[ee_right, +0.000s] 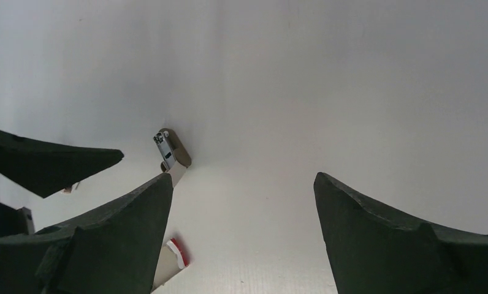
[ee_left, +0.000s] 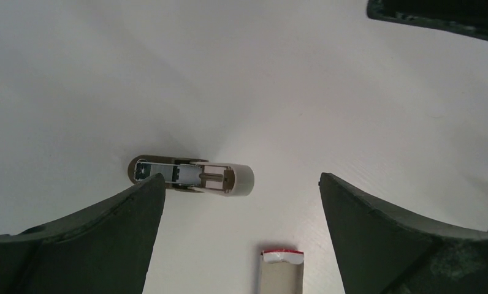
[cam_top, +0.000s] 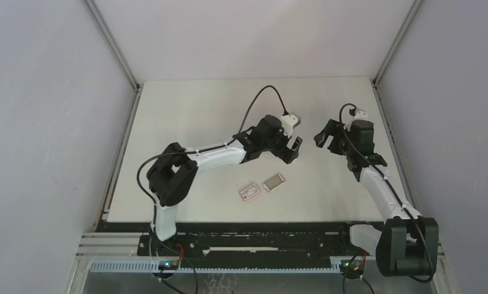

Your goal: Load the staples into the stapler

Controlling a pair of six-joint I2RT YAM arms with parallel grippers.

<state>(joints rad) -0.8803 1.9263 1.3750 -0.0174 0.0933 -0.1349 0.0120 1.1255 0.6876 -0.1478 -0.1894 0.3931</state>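
Observation:
The small pale stapler (ee_left: 192, 176) lies on the white table with its metal channel showing, just beyond my left gripper's left fingertip (ee_left: 149, 190). It also shows in the right wrist view, stapler (ee_right: 171, 150), but is hidden in the top view. The grey tray of staples (cam_top: 274, 182) lies next to the white box with the red label (cam_top: 249, 192). The tray's white-and-red end (ee_left: 282, 256) sits below my open left gripper (ee_left: 241, 180), which holds nothing. My right gripper (ee_right: 243, 179) hovers open and holds nothing. The two grippers, left gripper (cam_top: 292, 149) and right gripper (cam_top: 325, 136), face each other.
Grey walls enclose the table (cam_top: 198, 110) on the left, right and back. A black rail (cam_top: 247, 229) runs along the near edge by the arm bases. The right gripper's dark edge (ee_left: 438, 18) shows at the top right of the left wrist view.

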